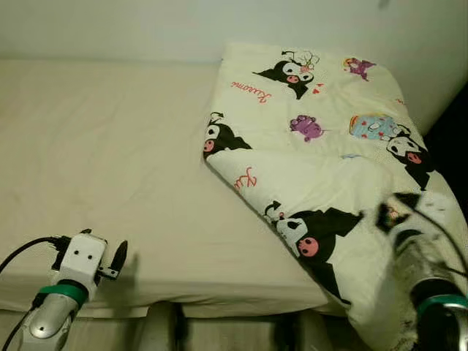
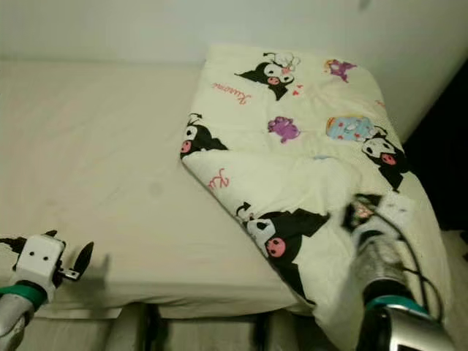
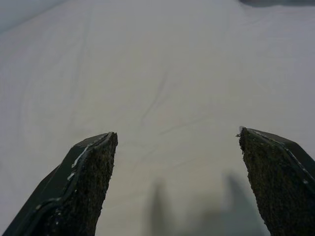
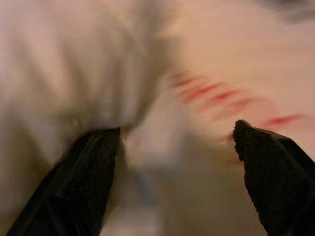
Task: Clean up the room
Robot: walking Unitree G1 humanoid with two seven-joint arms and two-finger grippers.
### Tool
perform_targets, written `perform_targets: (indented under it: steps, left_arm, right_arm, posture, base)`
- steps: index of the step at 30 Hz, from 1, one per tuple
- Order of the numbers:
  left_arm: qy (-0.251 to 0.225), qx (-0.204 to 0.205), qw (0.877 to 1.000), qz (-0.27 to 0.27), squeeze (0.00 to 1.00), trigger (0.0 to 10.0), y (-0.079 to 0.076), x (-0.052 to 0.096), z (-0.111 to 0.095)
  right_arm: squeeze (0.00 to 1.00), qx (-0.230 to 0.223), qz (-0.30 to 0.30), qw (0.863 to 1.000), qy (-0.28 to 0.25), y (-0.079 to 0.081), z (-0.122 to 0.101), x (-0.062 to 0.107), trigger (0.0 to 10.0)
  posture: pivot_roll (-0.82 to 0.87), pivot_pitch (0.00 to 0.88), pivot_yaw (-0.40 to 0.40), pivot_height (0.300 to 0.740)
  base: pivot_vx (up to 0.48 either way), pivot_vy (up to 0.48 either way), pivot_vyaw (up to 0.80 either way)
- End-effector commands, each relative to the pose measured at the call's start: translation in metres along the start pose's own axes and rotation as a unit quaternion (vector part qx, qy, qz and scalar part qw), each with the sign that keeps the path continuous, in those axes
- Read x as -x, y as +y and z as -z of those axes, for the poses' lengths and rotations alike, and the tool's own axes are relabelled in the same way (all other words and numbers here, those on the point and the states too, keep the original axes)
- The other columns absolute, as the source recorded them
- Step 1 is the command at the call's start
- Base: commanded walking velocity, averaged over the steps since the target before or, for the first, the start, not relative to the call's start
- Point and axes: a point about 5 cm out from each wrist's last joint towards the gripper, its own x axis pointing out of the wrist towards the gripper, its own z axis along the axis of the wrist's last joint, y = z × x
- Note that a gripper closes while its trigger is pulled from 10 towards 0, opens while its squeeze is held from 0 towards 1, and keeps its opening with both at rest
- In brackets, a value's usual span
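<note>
A cream quilt (image 1: 322, 131) printed with black cartoon figures lies folded over the right side of the bed, and its near corner hangs over the front edge. My right gripper (image 1: 398, 213) is over that near part of the quilt, blurred. In the right wrist view it (image 4: 177, 137) is open, with the quilt's cloth and red print close between its fingers. Low on the left, my left gripper (image 1: 88, 246) hovers over the bare cream sheet (image 1: 110, 146) near the bed's front edge. The left wrist view shows it (image 3: 177, 142) open and holding nothing.
The bed's front edge (image 1: 183, 303) runs across the bottom of the eye views. A pale wall (image 1: 146, 29) stands behind the bed. A dark gap (image 1: 455, 117) lies past the quilt on the far right.
</note>
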Motion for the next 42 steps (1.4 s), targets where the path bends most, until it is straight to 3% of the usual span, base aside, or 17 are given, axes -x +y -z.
perform_targets:
  steps: [1,6,13,15,18,20,21,24,27,28,29,30,32,34,36,37,42]
  left_arm:
    - [0.018,-0.001,1.000,-0.006,0.00,10.0,0.005,0.002,0.007]
    - [0.015,0.007,1.000,-0.023,0.00,10.0,0.010,0.001,0.006]
    - [0.010,0.020,0.999,-0.035,0.00,10.0,0.009,0.000,0.005]
    - [0.005,0.028,0.999,-0.033,0.00,10.0,0.003,0.001,0.004]
    - [0.003,0.031,0.999,-0.032,0.00,10.0,0.000,0.001,0.004]
    - [0.003,0.037,0.999,-0.028,0.00,10.0,-0.005,0.002,0.005]
    - [0.003,0.040,0.999,-0.024,0.00,10.0,-0.009,0.002,0.006]
    - [0.001,0.046,0.999,-0.015,0.00,10.0,-0.015,0.001,0.006]
    - [-0.003,0.050,0.999,-0.005,0.00,10.0,-0.020,0.000,0.004]
    - [-0.007,0.050,0.999,0.000,0.00,10.0,-0.022,-0.002,0.002]
    - [-0.007,0.050,0.999,0.000,0.00,10.0,-0.022,-0.002,0.002]
    - [-0.011,0.050,0.999,0.001,0.00,10.0,-0.023,-0.005,0.000]
    - [-0.012,0.049,0.999,0.002,0.00,10.0,-0.023,-0.007,-0.001]
    - [-0.018,0.048,0.999,-0.002,0.00,10.0,-0.021,-0.011,-0.004]
    - [-0.020,0.047,0.999,-0.004,0.00,10.0,-0.021,-0.012,-0.005]
    - [-0.025,0.046,0.999,-0.005,0.00,10.0,-0.020,-0.015,-0.008]
    - [-0.031,0.047,0.998,-0.003,0.00,10.0,-0.020,-0.017,-0.011]
  right_arm:
    - [0.00,-0.005,-0.075,0.997,0.022,0.014,0.014,0.002,10.0]
    - [0.00,-0.038,-0.192,0.981,0.012,0.033,0.017,0.005,10.0]
    - [0.00,-0.092,-0.288,0.953,-0.006,0.017,0.017,0.020,10.0]
    - [0.00,-0.095,-0.374,0.923,0.014,-0.002,0.025,0.048,10.0]
    - [0.00,-0.090,-0.412,0.906,0.030,-0.007,0.030,0.062,10.0]
    - [0.00,-0.059,-0.482,0.868,0.105,-0.028,0.048,0.104,10.0]
    - [0.00,-0.053,-0.485,0.862,0.136,-0.041,0.054,0.119,10.0]
    - [0.00,-0.068,-0.459,0.874,0.140,-0.063,0.050,0.130,10.0]
    - [0.00,-0.083,-0.416,0.899,0.106,-0.079,0.039,0.124,10.0]
    - [0.00,-0.104,-0.372,0.920,0.061,-0.088,0.026,0.114,10.0]
    - [0.00,-0.104,-0.372,0.920,0.061,-0.088,0.026,0.114,10.0]
    - [0.00,-0.116,-0.312,0.943,0.008,-0.098,0.012,0.102,10.0]
    - [0.00,-0.127,-0.273,0.953,-0.025,-0.103,0.003,0.095,10.0]
    - [0.00,-0.153,-0.138,0.976,-0.076,-0.113,-0.015,0.074,10.0]
    - [0.00,-0.160,-0.089,0.979,-0.085,-0.112,-0.020,0.066,10.0]
    - [0.00,-0.142,-0.038,0.987,-0.072,-0.091,-0.022,0.046,10.0]
    - [0.00,-0.103,-0.086,0.990,-0.045,-0.049,-0.014,0.027,10.0]
  posture:
    - [0.17,0.081,0.061,0.570]
    - [0.17,0.080,0.059,0.570]
    - [0.15,0.065,0.022,0.570]
    - [0.12,0.057,0.001,0.570]
    - [0.12,0.057,0.001,0.570]
    - [0.10,0.054,-0.005,0.570]
    - [0.09,0.052,-0.003,0.570]
    - [0.09,0.050,0.001,0.570]
    - [0.08,0.047,0.005,0.570]
    - [0.08,0.044,0.007,0.570]
    - [0.08,0.044,0.007,0.570]
    - [0.07,0.042,0.008,0.570]
    - [0.07,0.042,0.008,0.570]
    - [0.07,0.042,0.007,0.570]
    - [0.07,0.036,0.010,0.570]
    - [0.07,0.033,0.010,0.570]
    - [0.08,0.029,0.006,0.570]
  base:
    - [0.000,0.000,0.00]
    - [0.000,0.000,0.00]
    - [0.000,0.000,0.00]
    - [0.000,0.000,0.00]
    - [0.000,0.000,0.00]
    - [0.000,0.000,0.00]
    - [0.000,0.000,0.00]
    - [0.000,0.000,0.00]
    - [0.000,0.000,0.00]
    - [0.000,0.000,0.00]
    - [0.000,0.000,0.00]
    - [0.000,0.000,0.00]
    - [0.000,0.000,0.00]
    - [0.000,0.000,0.00]
    - [0.000,0.000,0.00]
    - [0.000,0.000,0.00]
    - [0.000,0.000,0.00]
